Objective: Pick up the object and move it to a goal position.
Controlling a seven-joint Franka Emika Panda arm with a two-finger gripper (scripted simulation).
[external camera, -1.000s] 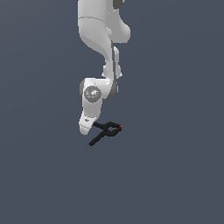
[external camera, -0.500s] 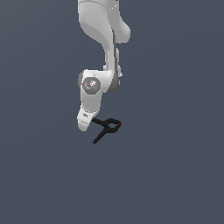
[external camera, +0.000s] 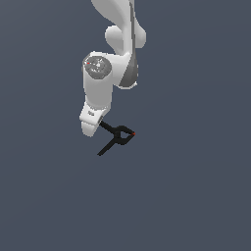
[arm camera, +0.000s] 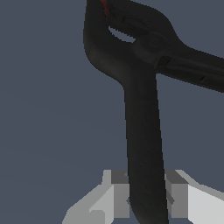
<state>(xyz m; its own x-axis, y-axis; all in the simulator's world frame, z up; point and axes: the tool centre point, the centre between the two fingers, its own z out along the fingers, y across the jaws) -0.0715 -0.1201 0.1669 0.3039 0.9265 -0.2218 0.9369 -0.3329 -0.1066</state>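
Observation:
The black spring clamp (external camera: pixel 119 137) hangs in the air below the white arm, its red-orange tip (external camera: pixel 133 133) pointing to the exterior view's right. My gripper (external camera: pixel 99 123) is shut on the end of one handle; the other handle splays down to the exterior view's left. In the wrist view the held handle of the clamp (arm camera: pixel 140 109) runs between my two grey fingers (arm camera: pixel 117 194), with the gripper (arm camera: pixel 146 197) closed on it. The looped jaw and red tip (arm camera: pixel 104 6) lie at the far end.
A plain dark grey-blue floor (external camera: pixel 196 196) fills the background. The white arm's wrist and links (external camera: pixel 100 73) rise above the clamp. No goal marker shows in either view.
The arm has risen and carried the clamp a little upward. The grip on the handle is unchanged.

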